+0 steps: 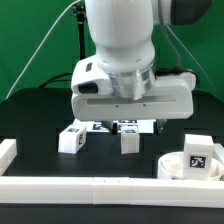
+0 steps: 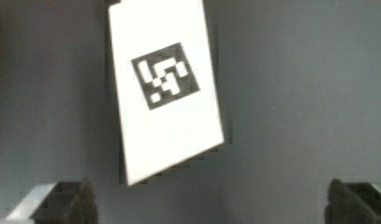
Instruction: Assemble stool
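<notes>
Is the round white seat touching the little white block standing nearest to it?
Touching. The exterior view shows no strip of dark table between the seat and that block.

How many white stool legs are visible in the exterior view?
2. The left leg stands toward the exterior view's left; the middle leg stands below the arm. Others may be hidden behind it.

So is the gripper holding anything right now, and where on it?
Nothing held. The gripper is open, its fingers stand wide apart, and the white tagged leg below lies clear of both.
</notes>
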Tool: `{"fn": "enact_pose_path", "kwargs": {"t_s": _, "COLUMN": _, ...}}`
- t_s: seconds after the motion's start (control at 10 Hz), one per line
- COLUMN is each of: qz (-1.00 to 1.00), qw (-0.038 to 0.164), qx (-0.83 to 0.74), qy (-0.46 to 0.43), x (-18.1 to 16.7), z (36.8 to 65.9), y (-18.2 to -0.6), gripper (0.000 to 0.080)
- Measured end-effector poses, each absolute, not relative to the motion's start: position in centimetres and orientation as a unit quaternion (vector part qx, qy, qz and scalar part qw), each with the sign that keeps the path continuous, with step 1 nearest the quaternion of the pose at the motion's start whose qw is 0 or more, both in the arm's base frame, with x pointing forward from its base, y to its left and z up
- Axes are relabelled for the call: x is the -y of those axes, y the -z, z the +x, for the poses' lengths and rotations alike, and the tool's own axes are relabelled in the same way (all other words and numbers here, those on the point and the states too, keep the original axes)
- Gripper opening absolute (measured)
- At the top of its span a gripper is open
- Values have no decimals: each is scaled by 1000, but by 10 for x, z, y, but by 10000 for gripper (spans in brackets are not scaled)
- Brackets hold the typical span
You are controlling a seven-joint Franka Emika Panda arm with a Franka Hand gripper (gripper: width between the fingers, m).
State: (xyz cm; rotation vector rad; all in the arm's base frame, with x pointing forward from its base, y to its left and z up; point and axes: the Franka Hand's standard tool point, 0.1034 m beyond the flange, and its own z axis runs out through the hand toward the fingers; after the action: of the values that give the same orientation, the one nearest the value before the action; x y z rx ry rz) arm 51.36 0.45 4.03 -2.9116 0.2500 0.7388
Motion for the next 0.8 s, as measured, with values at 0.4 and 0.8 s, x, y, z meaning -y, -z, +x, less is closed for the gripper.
{"fn": "enact_pose_path", "kwargs": {"t_s": 0.4, "qz": -926, "qw": 67, "qx": -87, "qy": -361, "x": -10, "z": 502, "y": -33, "gripper": 649}}
{"fn": "enact_pose_path", "kwargs": {"t_s": 0.8, "qz": -873, "qw": 70, "qx": -79, "qy": -476, "x": 5, "z": 489, "y": -24, "gripper": 649}}
